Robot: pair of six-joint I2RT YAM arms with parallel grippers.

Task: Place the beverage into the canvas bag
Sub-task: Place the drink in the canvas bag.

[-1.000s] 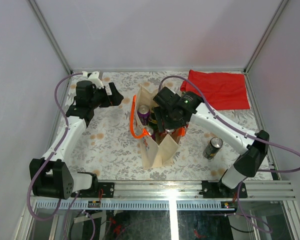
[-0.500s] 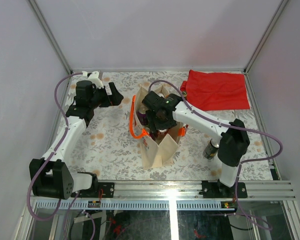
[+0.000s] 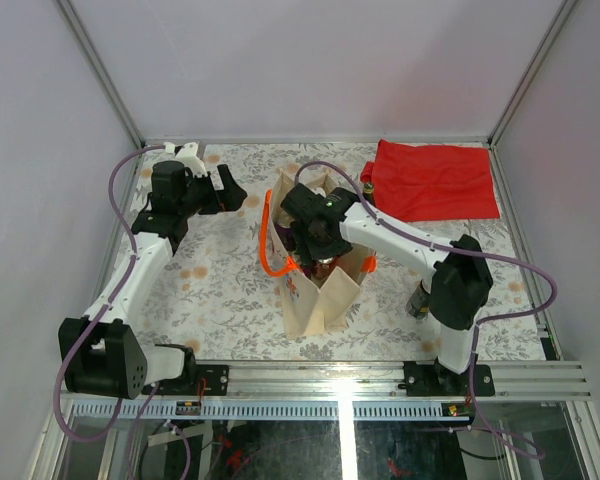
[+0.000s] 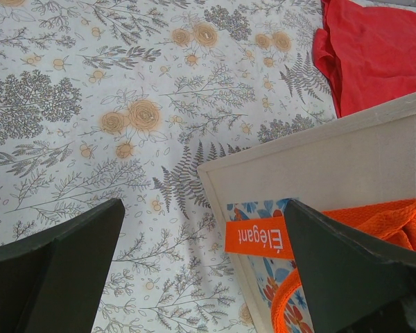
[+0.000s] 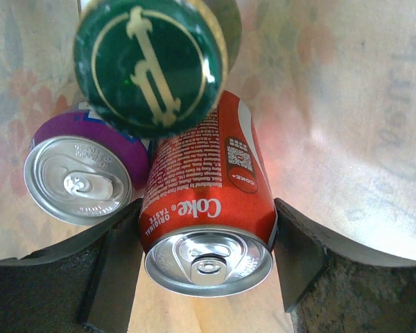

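**Where's the drink now?**
The Coke can stands upright in my right gripper, jaws pressed against its sides, down inside the canvas bag. It is next to a purple can and a green-capped bottle (crowded in there).

**Why grip it from above?**
The bag's mouth is the only way in, and a side squeeze holds the can vertical for the gap.

**Safe to let go?**
Probably, though I can't see whether its base rests on the bottom.

**Your other hand?**
My left gripper hangs spread wide near the bag's corner, holding nothing, out of the way.
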